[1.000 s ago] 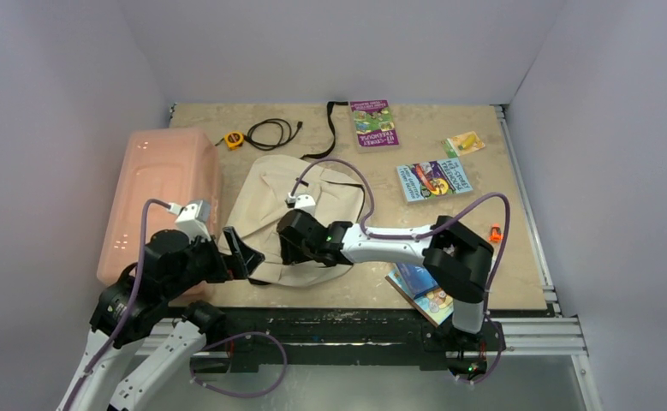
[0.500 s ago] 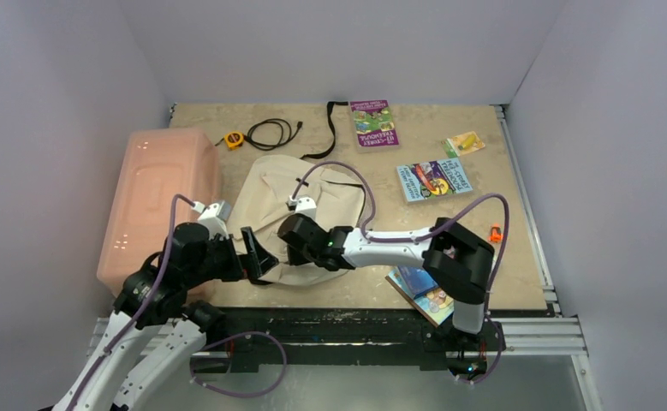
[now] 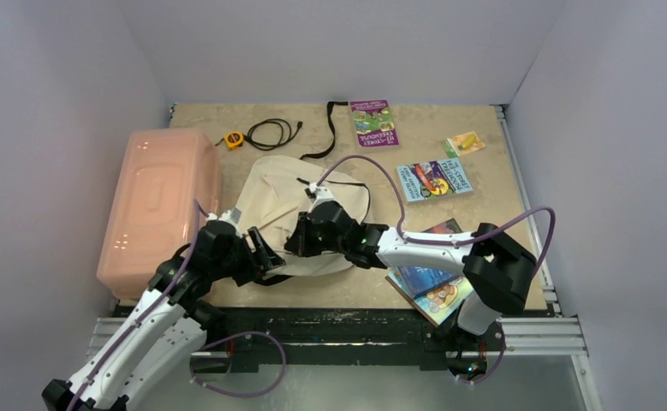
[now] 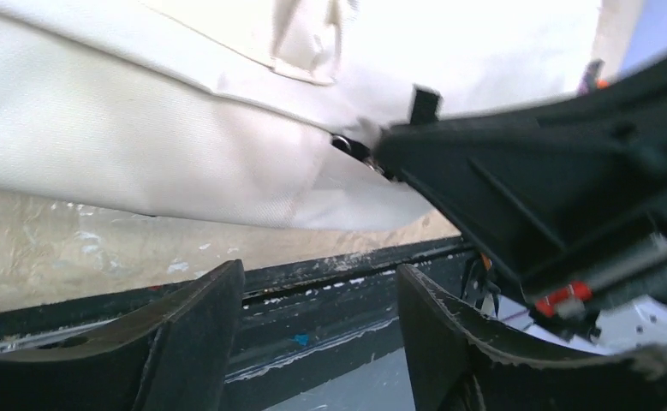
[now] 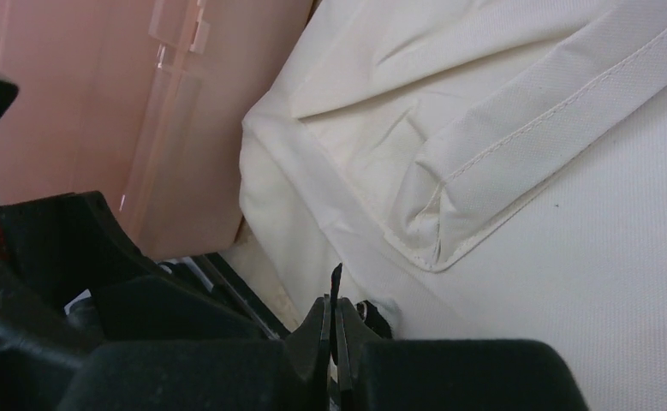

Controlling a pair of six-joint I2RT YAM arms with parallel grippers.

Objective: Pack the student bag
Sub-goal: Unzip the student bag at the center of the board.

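My right gripper is pinched shut on the zip pull. My left gripper has its fingers apart and empty; the bag lies just ahead of them, the pull ahead-right.

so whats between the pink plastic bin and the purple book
Top view: a small yellow tape measure, a coiled black cable and a black strap lie between the pink plastic bin and the purple book.

A robot lab: plain white walls close round the table, metal rail and two arms at its near edge.
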